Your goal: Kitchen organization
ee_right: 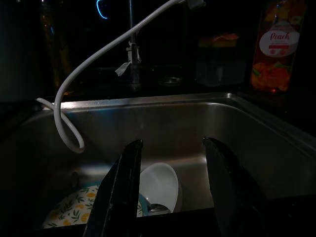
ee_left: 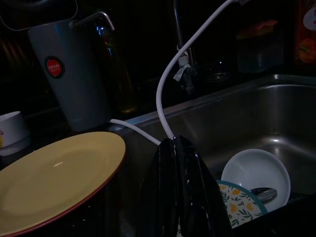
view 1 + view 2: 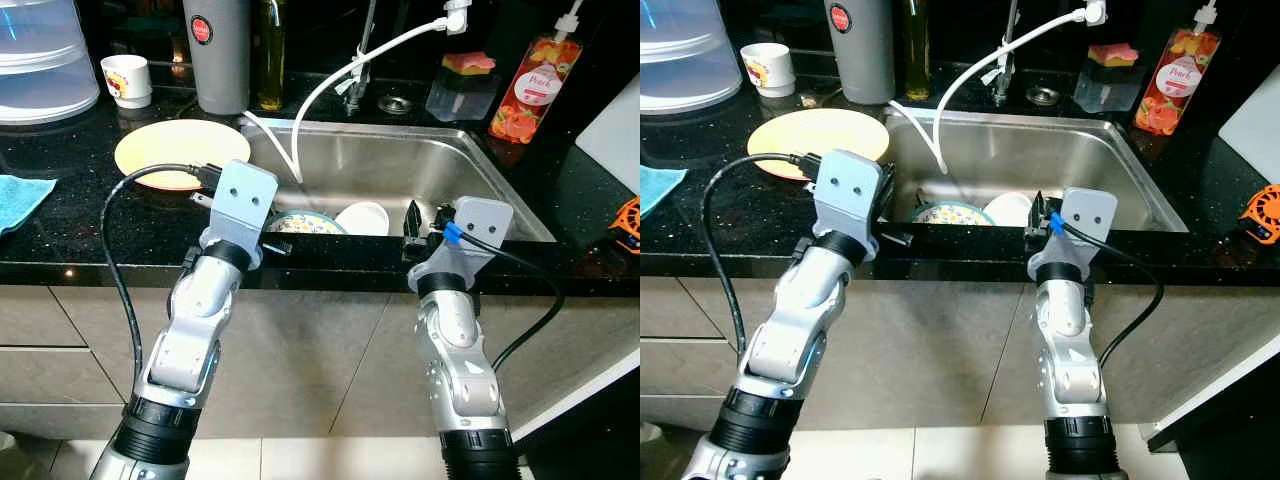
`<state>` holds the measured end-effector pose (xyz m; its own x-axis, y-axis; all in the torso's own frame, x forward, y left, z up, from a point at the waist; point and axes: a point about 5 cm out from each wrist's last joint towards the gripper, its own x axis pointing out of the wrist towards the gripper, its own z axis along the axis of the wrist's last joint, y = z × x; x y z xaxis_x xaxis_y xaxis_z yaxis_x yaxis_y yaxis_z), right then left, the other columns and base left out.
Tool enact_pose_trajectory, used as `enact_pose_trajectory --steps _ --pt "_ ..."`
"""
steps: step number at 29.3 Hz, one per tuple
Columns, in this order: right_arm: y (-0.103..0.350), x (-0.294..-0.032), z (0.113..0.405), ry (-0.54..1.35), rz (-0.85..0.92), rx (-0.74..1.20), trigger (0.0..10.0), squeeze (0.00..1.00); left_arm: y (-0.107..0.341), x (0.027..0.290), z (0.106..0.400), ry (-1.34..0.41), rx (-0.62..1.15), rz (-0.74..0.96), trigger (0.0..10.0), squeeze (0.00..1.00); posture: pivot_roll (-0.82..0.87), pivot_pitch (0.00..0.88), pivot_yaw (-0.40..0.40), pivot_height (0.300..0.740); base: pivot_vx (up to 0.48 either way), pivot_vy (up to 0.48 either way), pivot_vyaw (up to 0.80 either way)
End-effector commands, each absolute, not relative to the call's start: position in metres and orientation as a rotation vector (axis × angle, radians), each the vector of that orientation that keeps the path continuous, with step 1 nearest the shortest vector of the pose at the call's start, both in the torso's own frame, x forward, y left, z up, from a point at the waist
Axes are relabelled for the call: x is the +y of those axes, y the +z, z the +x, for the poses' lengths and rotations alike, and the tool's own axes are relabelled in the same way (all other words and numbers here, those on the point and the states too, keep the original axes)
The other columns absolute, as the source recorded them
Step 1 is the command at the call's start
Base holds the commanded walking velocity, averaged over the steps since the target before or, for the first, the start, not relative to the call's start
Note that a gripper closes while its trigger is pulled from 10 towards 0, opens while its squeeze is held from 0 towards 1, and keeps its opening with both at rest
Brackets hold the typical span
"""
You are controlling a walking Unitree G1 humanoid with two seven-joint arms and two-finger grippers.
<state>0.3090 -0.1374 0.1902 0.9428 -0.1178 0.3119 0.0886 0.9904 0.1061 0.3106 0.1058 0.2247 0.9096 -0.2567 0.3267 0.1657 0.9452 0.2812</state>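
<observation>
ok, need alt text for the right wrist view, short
The right gripper, fingers open, hangs over the front edge of a steel sink, aimed at a white bowl beside a floral plate. A white hose loops in from the tap; a peach soap bottle stands behind.

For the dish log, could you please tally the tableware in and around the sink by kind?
Plates: 2, the yellow plate on the counter and the floral plate in the sink.
Bowls: 1, the white bowl in the sink.
Cups: 1, the white cup on the counter.
Spoons: 1, the spoon in the sink.
Total: 5.
</observation>
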Motion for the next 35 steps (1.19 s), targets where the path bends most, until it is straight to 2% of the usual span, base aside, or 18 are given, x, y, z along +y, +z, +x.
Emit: enact_pose_trajectory --steps 1,35 --pt "0.1866 -0.1384 0.3085 -0.114 0.090 -0.306 10.0 0.00 0.2246 0.1034 0.3091 -0.233 -0.364 0.260 10.0 0.00 0.22 0.000 -0.041 0.740 0.000 0.000 0.00" --pt "0.1860 -0.1372 0.3083 -0.115 0.095 -0.304 10.0 0.00 0.2233 0.1056 0.3099 -0.218 -0.345 0.275 10.0 0.00 0.22 0.002 -0.038 0.740 0.000 0.000 0.00"
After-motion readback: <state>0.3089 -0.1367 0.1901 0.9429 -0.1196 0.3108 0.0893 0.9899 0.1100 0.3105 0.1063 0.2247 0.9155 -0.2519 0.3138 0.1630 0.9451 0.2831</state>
